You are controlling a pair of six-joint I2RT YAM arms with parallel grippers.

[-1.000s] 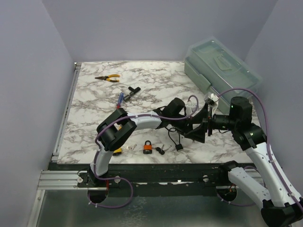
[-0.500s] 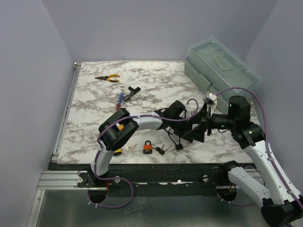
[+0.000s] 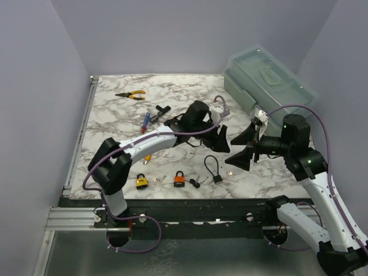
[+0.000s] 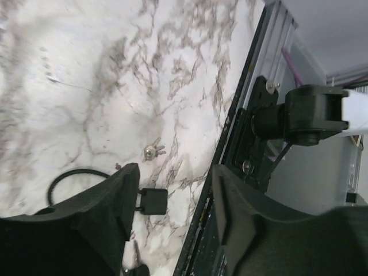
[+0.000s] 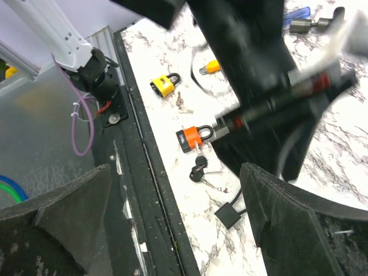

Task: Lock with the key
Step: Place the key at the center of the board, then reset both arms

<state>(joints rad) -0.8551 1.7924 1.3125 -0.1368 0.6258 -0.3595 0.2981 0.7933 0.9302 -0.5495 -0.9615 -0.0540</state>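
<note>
Three locks lie on the counter [image 3: 109,123]: one yellow padlock [image 3: 141,182], one orange padlock [image 3: 180,179] and one black cable lock [image 3: 218,178] with a looped cable. Keys show in three spots: one lone silver key [image 4: 152,152], one black-headed bunch [image 3: 194,184] and one small bunch [image 5: 180,102] beside the yellow padlock. The number of keys in each bunch cannot be told. There are four hand tools: one pair of yellow-handled pliers [image 3: 130,95], one blue-handled tool [image 3: 146,120], one yellow-handled tool and one black T-shaped tool [image 3: 161,109]. One clear lidded bin [image 3: 270,80] stands at the far right.
</note>
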